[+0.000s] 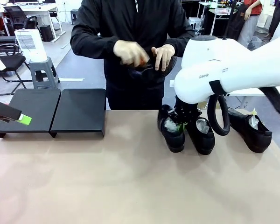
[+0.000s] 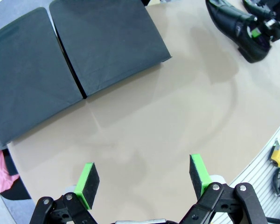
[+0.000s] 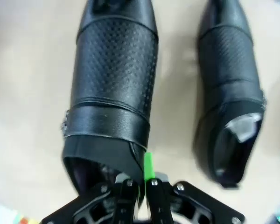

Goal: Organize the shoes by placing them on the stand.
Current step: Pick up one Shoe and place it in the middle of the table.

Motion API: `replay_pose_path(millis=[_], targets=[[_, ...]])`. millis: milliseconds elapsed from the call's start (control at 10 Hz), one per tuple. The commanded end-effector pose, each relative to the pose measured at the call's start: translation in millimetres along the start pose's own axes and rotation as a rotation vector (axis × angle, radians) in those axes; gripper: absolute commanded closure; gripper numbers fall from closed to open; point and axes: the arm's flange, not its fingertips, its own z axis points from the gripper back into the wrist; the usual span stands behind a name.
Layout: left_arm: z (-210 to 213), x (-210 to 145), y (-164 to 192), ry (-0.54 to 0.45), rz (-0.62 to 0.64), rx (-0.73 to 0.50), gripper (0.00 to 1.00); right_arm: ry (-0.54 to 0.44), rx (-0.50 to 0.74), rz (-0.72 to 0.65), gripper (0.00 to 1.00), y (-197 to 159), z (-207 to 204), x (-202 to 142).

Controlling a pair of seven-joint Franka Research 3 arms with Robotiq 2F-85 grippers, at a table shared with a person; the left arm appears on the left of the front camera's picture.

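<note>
Three glossy black shoes are at the right: a left one (image 1: 171, 134) lifted off the table, and a middle one (image 1: 203, 135) and a far right one (image 1: 250, 129) standing on it. My right gripper (image 1: 180, 126) is shut on the opening rim of the left shoe (image 3: 114, 84), its green pad (image 3: 148, 167) against the collar, with the middle shoe (image 3: 231, 93) alongside. The person holds another shoe (image 1: 147, 70) at chest height. The stand is two low black platforms (image 1: 79, 112) (image 1: 35, 109) at the back left. My left gripper (image 2: 142, 179) hangs open over bare table near the platforms (image 2: 107, 42).
The person stands at the far edge behind the shoes, both hands (image 1: 130, 51) busy on the held shoe. My right arm's white body (image 1: 224, 70) covers part of the shoe group. Open beige tabletop (image 1: 107, 177) lies between the platforms and the shoes.
</note>
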Motion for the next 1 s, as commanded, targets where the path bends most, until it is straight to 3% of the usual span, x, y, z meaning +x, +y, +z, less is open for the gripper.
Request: replay_pose_path(millis=[0, 100, 400, 500, 600, 900], targets=[[0.7, -0.4, 1.2, -0.006, -0.006, -0.017, 0.0, -0.031, 0.056, 0.078, 1.0, 12.3, 21.9, -51.2], [0.7, -0.4, 1.2, -0.006, -0.006, -0.017, 0.0, 0.0, 0.0, 0.0, 1.0, 0.0, 0.0, 0.0], [0.7, -0.4, 1.2, -0.006, -0.006, -0.017, 0.0, 0.0, 0.0, 0.0, 1.0, 0.0, 0.0, 0.0], [0.7, -0.4, 1.2, -0.006, -0.006, -0.017, 0.0, 0.016, 0.006, 0.002, 1.0, 2.0, -0.7, -18.3], [0.7, -0.4, 1.2, -0.006, -0.006, -0.017, 0.0, 0.003, -0.068, -0.048, 1.0, 22.4, -12.2, -32.2], [0.7, -0.4, 1.2, -0.006, -0.006, -0.017, 0.0, -0.024, 0.084, -0.191, 1.0, 92.9, -34.4, -113.5]])
